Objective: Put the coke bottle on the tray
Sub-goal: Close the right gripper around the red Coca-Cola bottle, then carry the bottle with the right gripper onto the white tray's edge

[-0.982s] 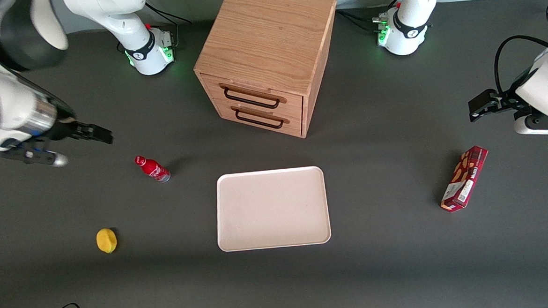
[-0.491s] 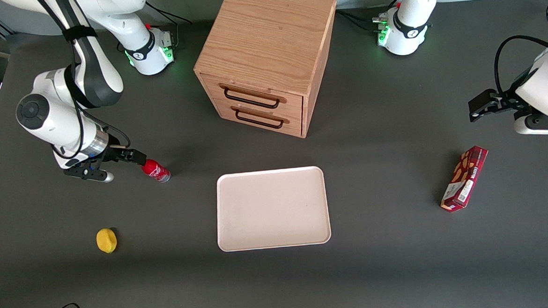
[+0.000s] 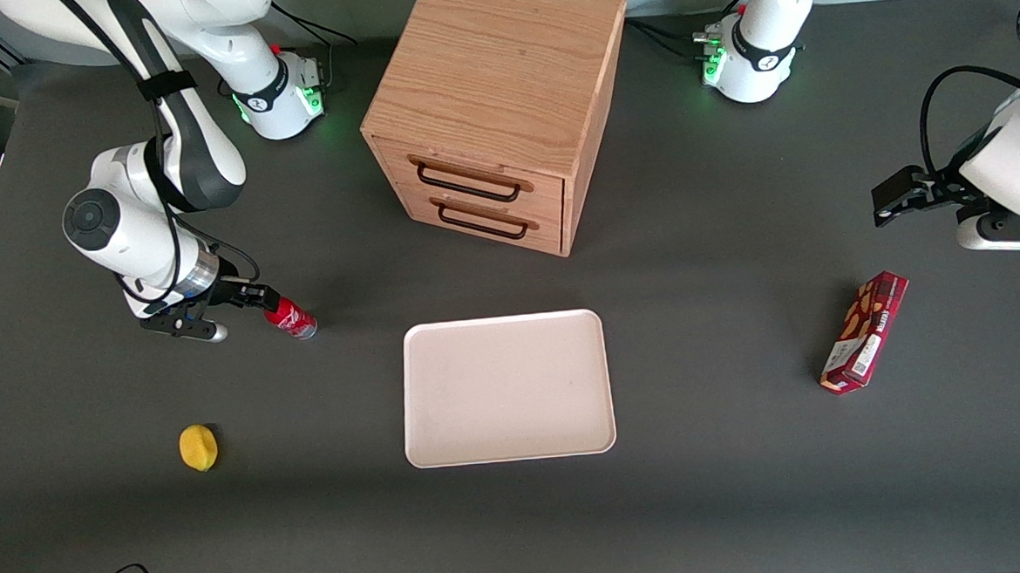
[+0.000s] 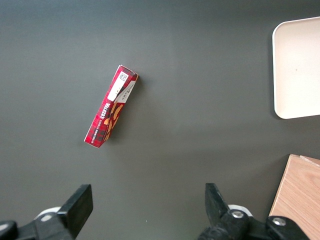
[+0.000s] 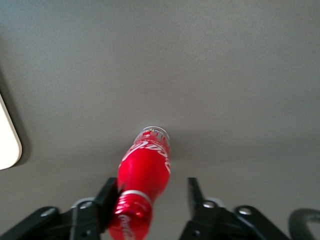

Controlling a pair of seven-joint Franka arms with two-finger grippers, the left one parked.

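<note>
The coke bottle (image 3: 292, 320), small and red with white lettering, stands on the dark table, beside the tray toward the working arm's end. In the right wrist view the bottle (image 5: 143, 180) has its cap and neck between my fingers. My right gripper (image 3: 264, 300) is open around the bottle's top; one finger (image 5: 106, 197) touches the neck, the other (image 5: 195, 192) stands apart from it. The tray (image 3: 506, 387), pale pinkish-white with a low rim, lies in front of the drawer cabinet; its corner shows in the right wrist view (image 5: 9, 147).
A wooden two-drawer cabinet (image 3: 500, 104) stands farther from the camera than the tray. A yellow round object (image 3: 198, 447) lies nearer the camera than the bottle. A dark-red snack box (image 3: 864, 331) lies toward the parked arm's end, also in the left wrist view (image 4: 110, 111).
My right arm has swung in from the table's edge and come down, bringing the open gripper around the bottle's cap and neck. The bottle stays in the same place.
</note>
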